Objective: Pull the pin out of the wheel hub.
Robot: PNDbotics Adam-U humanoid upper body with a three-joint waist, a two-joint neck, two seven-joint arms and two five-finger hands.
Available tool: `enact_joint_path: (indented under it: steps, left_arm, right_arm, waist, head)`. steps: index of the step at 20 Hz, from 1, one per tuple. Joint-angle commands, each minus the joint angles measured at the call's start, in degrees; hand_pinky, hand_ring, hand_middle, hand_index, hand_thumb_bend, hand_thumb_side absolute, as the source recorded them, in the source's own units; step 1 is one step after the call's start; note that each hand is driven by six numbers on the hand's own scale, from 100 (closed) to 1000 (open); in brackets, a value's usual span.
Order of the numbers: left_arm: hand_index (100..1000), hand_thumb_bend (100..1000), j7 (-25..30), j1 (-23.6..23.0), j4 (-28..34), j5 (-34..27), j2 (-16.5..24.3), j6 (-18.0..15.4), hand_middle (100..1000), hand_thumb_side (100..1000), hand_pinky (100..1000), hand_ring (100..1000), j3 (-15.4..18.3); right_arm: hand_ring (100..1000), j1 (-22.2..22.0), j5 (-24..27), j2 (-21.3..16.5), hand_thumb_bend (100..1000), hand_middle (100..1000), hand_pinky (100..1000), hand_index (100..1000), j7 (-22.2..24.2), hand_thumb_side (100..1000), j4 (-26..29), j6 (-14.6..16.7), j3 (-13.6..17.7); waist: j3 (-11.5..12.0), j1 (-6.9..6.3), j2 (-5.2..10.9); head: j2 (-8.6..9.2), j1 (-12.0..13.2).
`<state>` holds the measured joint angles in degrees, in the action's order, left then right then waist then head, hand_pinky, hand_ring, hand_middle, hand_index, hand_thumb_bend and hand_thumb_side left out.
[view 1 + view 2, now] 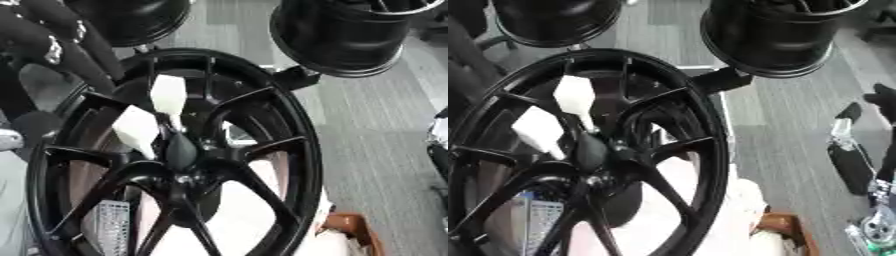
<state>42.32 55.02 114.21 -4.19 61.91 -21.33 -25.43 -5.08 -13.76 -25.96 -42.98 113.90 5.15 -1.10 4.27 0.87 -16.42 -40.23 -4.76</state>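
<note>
The left hand (153,120), its pale fingertips spread apart, is close to the pin (181,150) at the centre of the black wheel hub (289,150), coming in from the upper left. The pin looks to point outward toward the camera along the hub's axis. The right hand (883,107) hangs at the right edge, grip unclear.

Lighting, image quality — soft overall
Even indoor light; blur softens my view of the black wheel hub (175,165) — edges blurred.
</note>
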Motion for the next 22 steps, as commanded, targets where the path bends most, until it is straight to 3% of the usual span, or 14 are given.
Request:
enact_joint_path:
  steps: [1, 6, 10, 13, 22]
  left_arm:
    - [843, 100, 5.6, 2.5, 0.4, 0.9, -0.7, -1.7, 784, 270, 803, 796, -1.4]
    - [854, 100, 6.8, 4.9, -0.3, 3.3, -3.3, 2.8, 786, 276, 805, 798, -3.7]
    - [863, 100, 8.2, 6.6, -3.2, 4.9, -5.9, 6.4, 778, 393, 802, 794, -6.1]
    - [869, 100, 8.8, 7.6, -4.8, 6.3, -7.5, 8.5, 764, 418, 798, 790, -7.4]
    - [869, 100, 7.9, 8.0, -10.5, 11.3, -10.4, 10.1, 761, 513, 804, 791, -9.4]
  right_arm:
    - [791, 0.1, 0.4, -0.7, 100, 650, 860, 789, 0.3, 310, 0.7, 0.0, 0.2]
    - [791, 0.1, 0.5, -0.6, 100, 650, 860, 789, 0.3, 311, 0.7, 0.1, 0.1]
    - [791, 0.2, 0.6, -0.5, 100, 649, 860, 789, 0.5, 313, 0.7, 0.1, 0.1]
    - [791, 0.4, 0.8, -0.4, 100, 649, 860, 789, 0.5, 315, 0.7, 0.0, 0.1]
    - [789, 0.7, 1.1, -0.1, 100, 646, 859, 788, 0.6, 317, 0.7, 0.1, 0.2]
  waist:
    - [0.0, 0.00, 1.19]
    - [0.1, -0.02, 1.31]
    - [-0.1, -0.03, 1.27]
    - [-0.2, -0.18, 1.19]
    - [-0.7, -0.40, 1.04]
  head:
    - [0.57, -0.2]
    - [0.64, -0.5]
    - [0.67, -0.4]
    - [0.63, -0.3]
    - [0.66, 0.1]
